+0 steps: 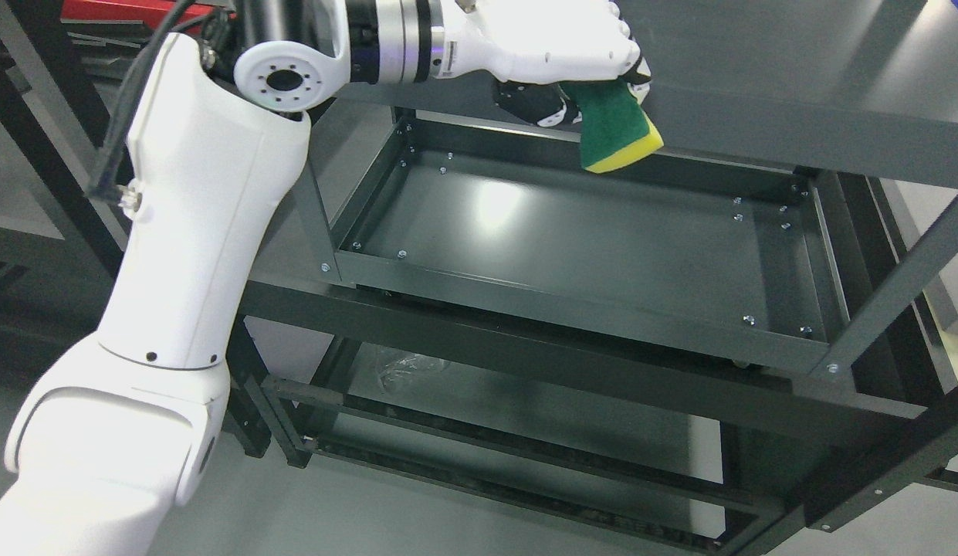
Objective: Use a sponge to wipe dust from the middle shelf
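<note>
My left arm rises from the lower left and bends across the top of the head view. Its white left hand [583,73] is shut on a green and yellow sponge [614,127], which hangs down from the fingers, green side toward me. The sponge sits at the front edge of the top shelf [795,85], above the back rim of the middle shelf [571,239]. That dark grey tray lies below the sponge and apart from it. My right hand does not show.
A dark metal rack holds the shelves, with slanted uprights [895,293] at the right and a front crossbar [525,347]. The bottom shelf [479,409] lies lower down. My white forearm [193,216] fills the left side. Grey floor surrounds the rack.
</note>
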### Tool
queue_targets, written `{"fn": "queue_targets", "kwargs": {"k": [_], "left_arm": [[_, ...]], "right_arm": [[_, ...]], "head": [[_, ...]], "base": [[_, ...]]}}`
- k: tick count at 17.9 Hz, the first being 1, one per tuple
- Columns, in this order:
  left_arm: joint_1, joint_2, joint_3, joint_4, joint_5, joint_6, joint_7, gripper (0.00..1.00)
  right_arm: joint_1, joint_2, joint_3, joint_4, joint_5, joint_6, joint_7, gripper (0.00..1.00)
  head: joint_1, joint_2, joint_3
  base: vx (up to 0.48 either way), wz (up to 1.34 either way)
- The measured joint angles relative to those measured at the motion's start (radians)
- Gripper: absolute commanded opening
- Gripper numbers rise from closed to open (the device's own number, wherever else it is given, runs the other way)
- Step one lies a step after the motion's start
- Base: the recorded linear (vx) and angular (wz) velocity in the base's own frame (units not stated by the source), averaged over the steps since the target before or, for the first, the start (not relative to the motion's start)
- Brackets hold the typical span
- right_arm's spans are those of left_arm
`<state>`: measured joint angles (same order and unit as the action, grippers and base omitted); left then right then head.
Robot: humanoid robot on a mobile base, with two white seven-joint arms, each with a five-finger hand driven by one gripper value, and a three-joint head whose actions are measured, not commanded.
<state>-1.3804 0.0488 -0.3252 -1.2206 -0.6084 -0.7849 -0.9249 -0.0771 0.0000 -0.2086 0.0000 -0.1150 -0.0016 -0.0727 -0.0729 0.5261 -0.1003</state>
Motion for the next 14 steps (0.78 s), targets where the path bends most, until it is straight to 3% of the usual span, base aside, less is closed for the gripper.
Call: {"fn": "queue_targets", "kwargs": {"k": [3, 14], "left_arm": [[0.011, 0.075, 0.015, -0.032, 0.081, 0.0, -0.02, 0.13], [0.094, 0.457, 0.068, -0.095, 0.341, 0.0, -0.03, 0.14]], "right_arm": [[0.0, 0.0, 0.0, 0.0, 0.0, 0.0, 0.0, 1.0], [0.0, 0.0, 0.0, 0.0, 0.0, 0.0, 0.0, 1.0]], "head": [[0.0, 0.0, 0.0], [0.0, 0.0, 0.0]], "base": [[0.0, 0.0], [0.0, 0.0]]}}
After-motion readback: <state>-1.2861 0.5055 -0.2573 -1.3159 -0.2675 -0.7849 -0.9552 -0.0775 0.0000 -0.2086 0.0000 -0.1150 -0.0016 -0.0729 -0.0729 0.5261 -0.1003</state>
